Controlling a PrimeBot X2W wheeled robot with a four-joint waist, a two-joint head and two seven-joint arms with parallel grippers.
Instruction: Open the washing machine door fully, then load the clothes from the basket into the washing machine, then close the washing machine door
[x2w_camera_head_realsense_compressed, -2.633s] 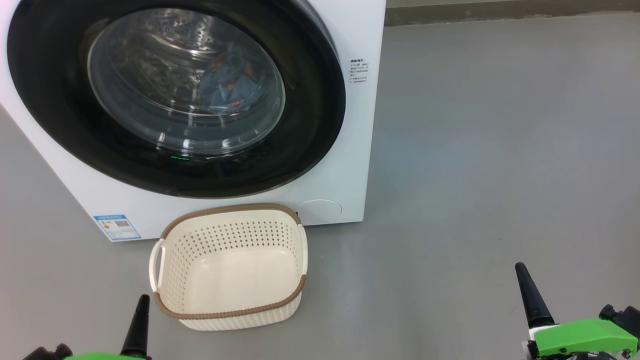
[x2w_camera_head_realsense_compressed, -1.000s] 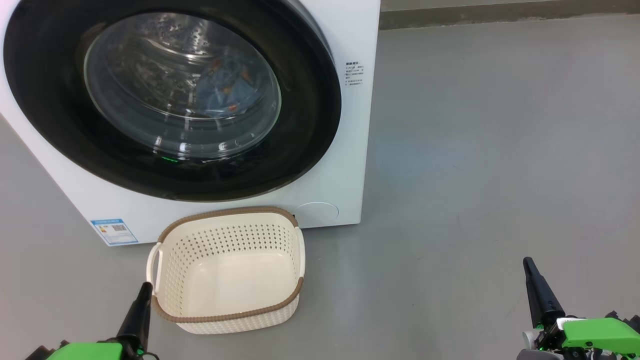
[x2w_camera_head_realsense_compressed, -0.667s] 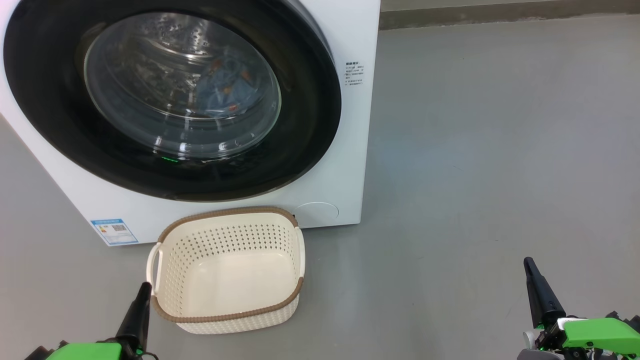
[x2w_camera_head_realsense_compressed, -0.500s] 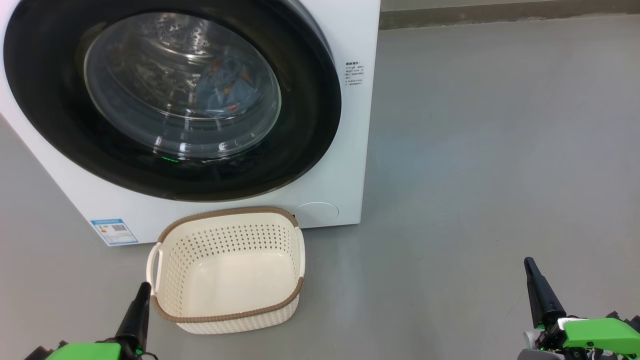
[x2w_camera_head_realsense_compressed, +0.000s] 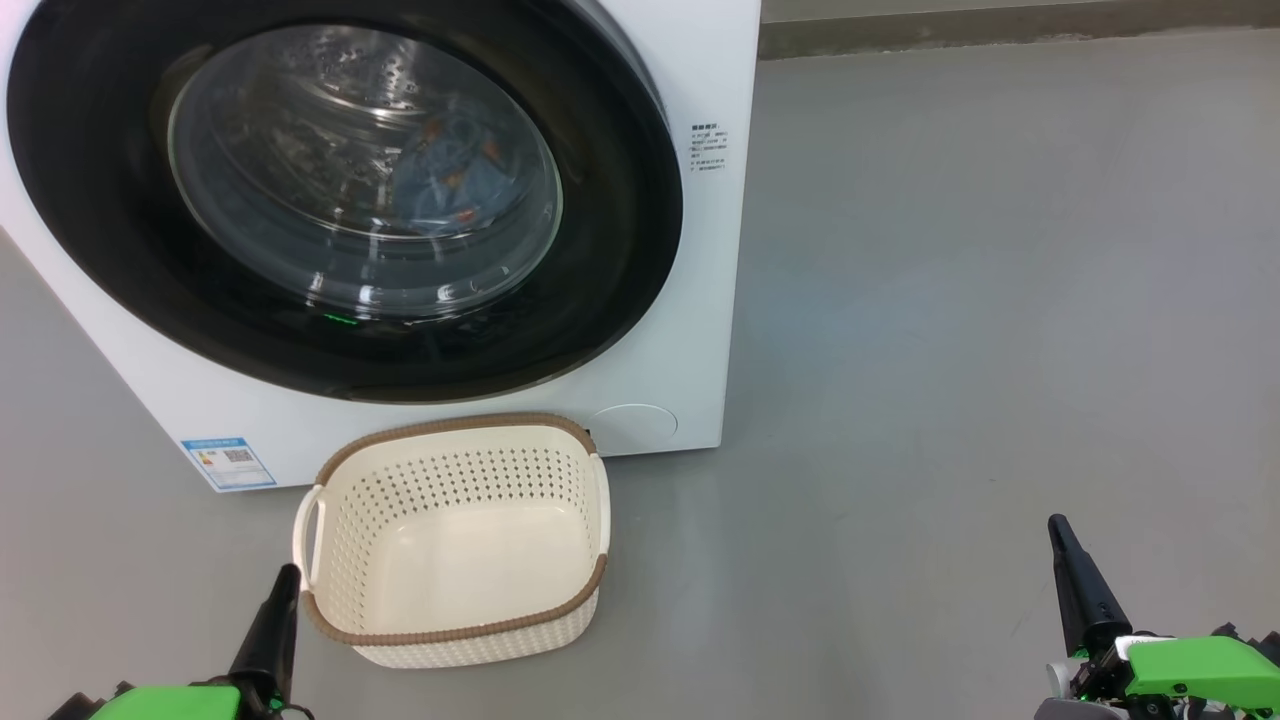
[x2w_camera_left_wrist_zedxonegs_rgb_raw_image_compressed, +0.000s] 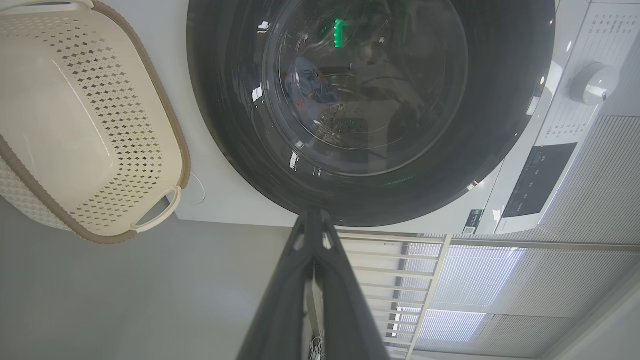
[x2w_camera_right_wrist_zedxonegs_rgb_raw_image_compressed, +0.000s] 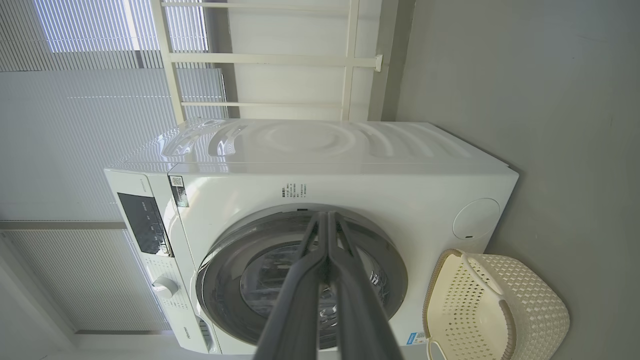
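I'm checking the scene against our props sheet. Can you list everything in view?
washing machine: one, white, standing on the floor
washing machine door: one, glossy black with clear glass, closed on the machine's front
clothes: one bundle, light blue with orange prints, inside the drum behind the glass
basket: one, cream with brown rim, empty, on the floor before the machine
label sticker: one, blue, machine's lower front corner
knob: one, white, on the control panel
floor: grey
left jaws: one pair, dark, shut, beside the basket
right jaws: one pair, dark, shut, over bare floor
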